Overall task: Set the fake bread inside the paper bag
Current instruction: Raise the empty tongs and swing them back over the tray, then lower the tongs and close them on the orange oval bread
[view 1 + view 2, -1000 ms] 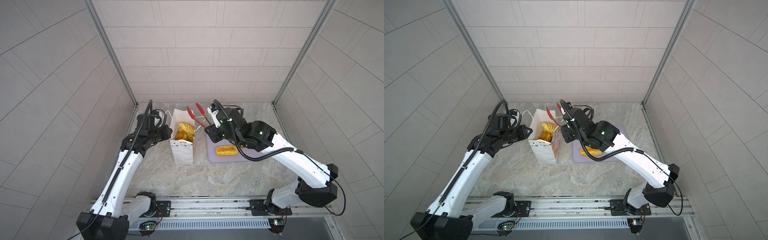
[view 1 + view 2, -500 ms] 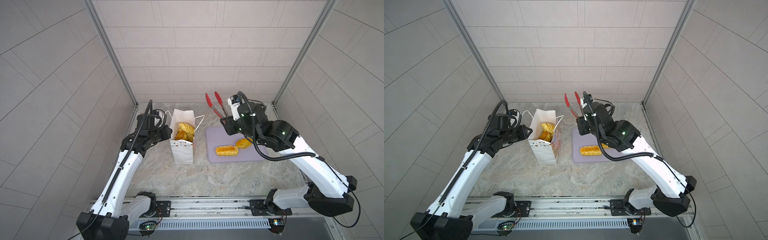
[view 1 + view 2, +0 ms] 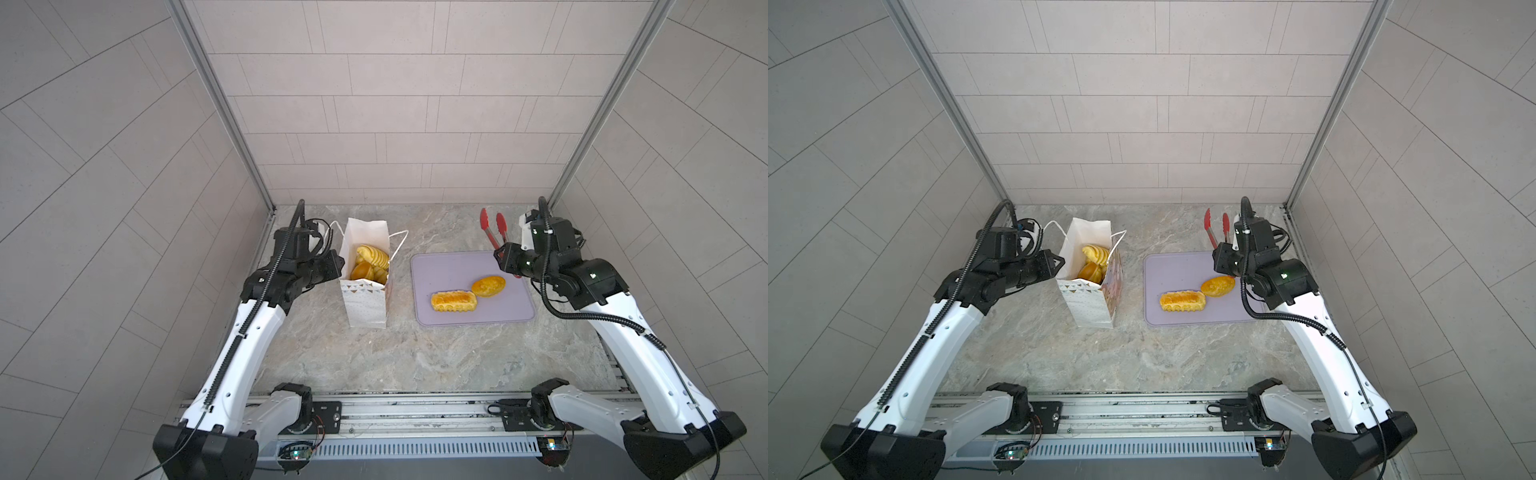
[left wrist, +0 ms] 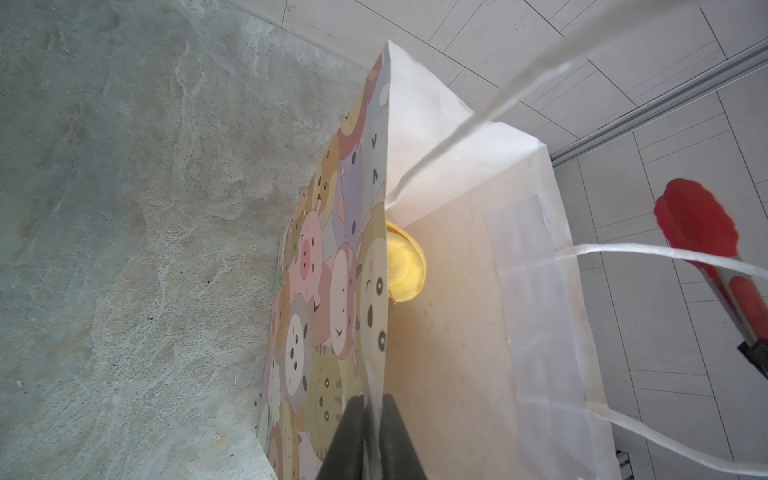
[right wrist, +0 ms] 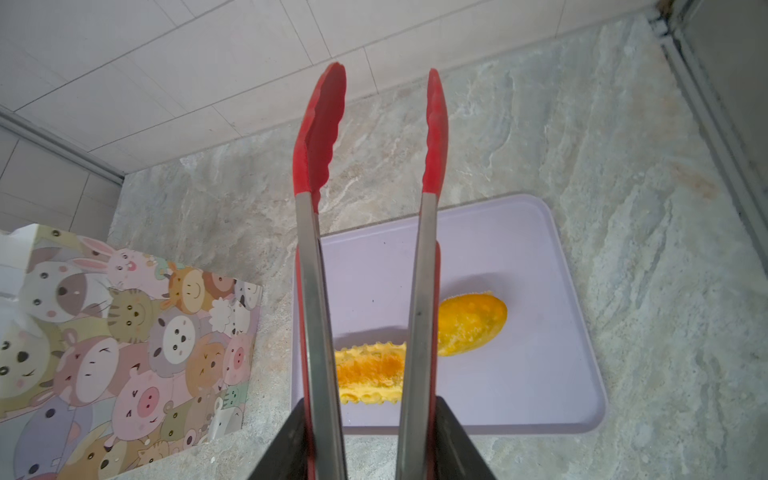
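Observation:
The paper bag (image 3: 365, 303) (image 3: 1090, 303) stands open left of centre with several pieces of fake bread (image 3: 372, 262) (image 3: 1094, 262) inside. My left gripper (image 4: 372, 401) (image 3: 338, 266) is shut on the bag's left rim. A ridged loaf (image 3: 453, 301) (image 5: 370, 370) and a round bun (image 3: 488, 286) (image 5: 471, 324) lie on the lilac tray (image 3: 449, 266) (image 5: 519, 374). My right gripper (image 5: 370, 415) (image 3: 500, 253) is shut on red-tipped tongs (image 3: 492, 226) (image 5: 432, 133). It hovers over the tray's back right corner. The tong tips stand apart and hold nothing.
The side walls (image 3: 232, 208) and the back wall stand close around the marble table (image 3: 415, 357). The bag's cord handles (image 4: 644, 251) stick outward to either side of its mouth. A rail (image 3: 415, 415) with both arm bases runs along the table's front edge.
My right arm has swung the tongs from over the bag's mouth rightward to the tray's back right corner. The left arm and the bag have not moved.

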Tool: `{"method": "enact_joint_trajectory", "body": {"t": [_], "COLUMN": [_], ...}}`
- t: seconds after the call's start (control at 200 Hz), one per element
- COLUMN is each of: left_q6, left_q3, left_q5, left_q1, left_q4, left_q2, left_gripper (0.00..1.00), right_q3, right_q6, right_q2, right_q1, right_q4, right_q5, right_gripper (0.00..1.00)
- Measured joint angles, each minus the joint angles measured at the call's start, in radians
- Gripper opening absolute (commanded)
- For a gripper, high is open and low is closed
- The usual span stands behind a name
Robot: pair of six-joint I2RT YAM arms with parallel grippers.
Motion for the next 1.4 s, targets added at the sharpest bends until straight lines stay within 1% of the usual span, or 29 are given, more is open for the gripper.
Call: {"method": "enact_joint_trajectory", "body": {"t": [0.12,0.295,0.515,0.65,0.916,1.401], "left_q6": [0.000,0.000,0.000,0.000,0.001,0.001], "left_q3": [0.000,0.000,0.000,0.000,0.000,0.000], "left_q5": [0.000,0.000,0.001,0.001,0.001,0.001], "left_q1": [0.000,0.000,0.000,0.000,0.000,0.000], "left_q4": [0.000,0.000,0.000,0.000,-0.001,-0.003], "left_q2": [0.000,0.000,0.000,0.000,0.000,0.000], "left_gripper": [0.14,0.14,0.14,0.14,0.14,0.14], "right_q3": [-0.117,-0.250,-0.367,-0.405,-0.455,-0.516], "right_q6": [0.029,0.059,0.080,0.084,0.089,0.106], "right_q2": [-0.024,-0.047,-0.076,-0.085,-0.087,-0.120], "right_q1": [-0.099,-0.214,-0.304,-0.325,-0.331,-0.332], "right_q4": [0.035,0.079,0.122,0.134,0.168,0.196], "right_q5": [-0.092,-0.189,-0.266,-0.287,-0.309,-0.333], "right_gripper": [0.44,0.45,0.46,0.47,0.52,0.52]}}
